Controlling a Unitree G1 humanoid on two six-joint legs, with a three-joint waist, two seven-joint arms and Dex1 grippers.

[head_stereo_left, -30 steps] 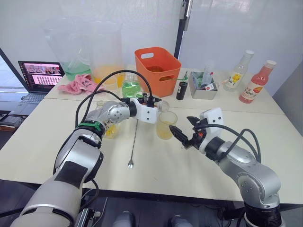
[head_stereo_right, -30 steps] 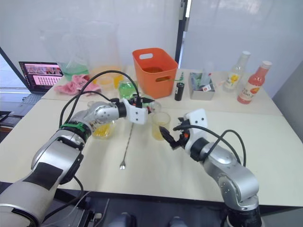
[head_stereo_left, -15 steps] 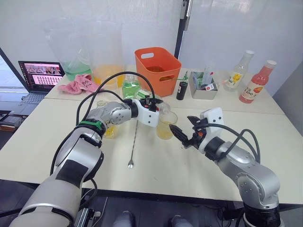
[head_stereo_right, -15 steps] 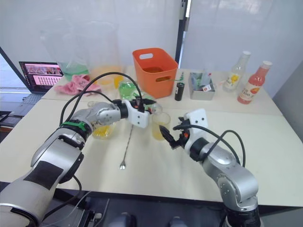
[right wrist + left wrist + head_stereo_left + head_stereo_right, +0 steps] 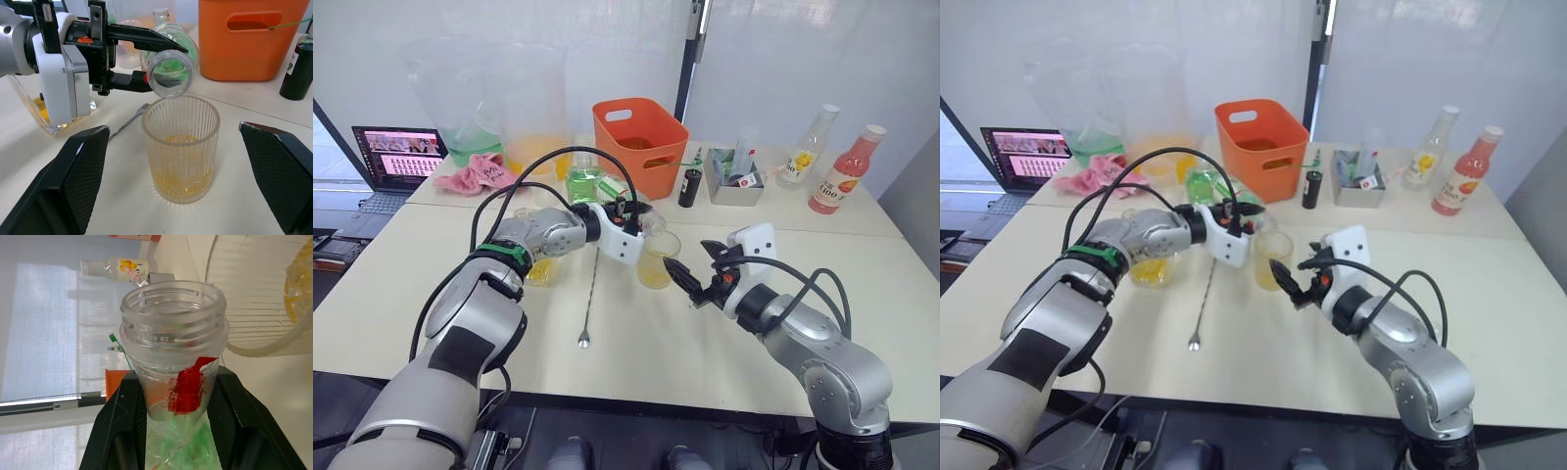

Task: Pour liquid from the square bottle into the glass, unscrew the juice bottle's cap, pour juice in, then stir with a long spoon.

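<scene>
Left gripper (image 5: 631,217) clamped on the neck of the juice bottle (image 5: 171,68), fingers (image 5: 122,431) pressed against both sides of it. Bottle tipped nearly flat, uncapped mouth hanging just above the rim of the glass (image 5: 181,147), pointing toward the right gripper. No stream visible between mouth and glass. Glass ribbed and clear, standing upright near the middle of the counter, holding a shallow layer of yellow liquid.

Right gripper (image 5: 683,278) hovering just beside the glass on the robot's right, fingers (image 5: 80,176) spread wide and holding nothing, 1 on either side of the glass as seen along the wrist.

Square bottle (image 5: 538,266) upright on the counter behind the left forearm, yellow liquid at its bottom. Long spoon (image 5: 589,299) lying flat on the counter beside the glass, bowl toward the near edge.

Orange basket (image 5: 639,142) standing toward the far edge, behind the glass.
</scene>
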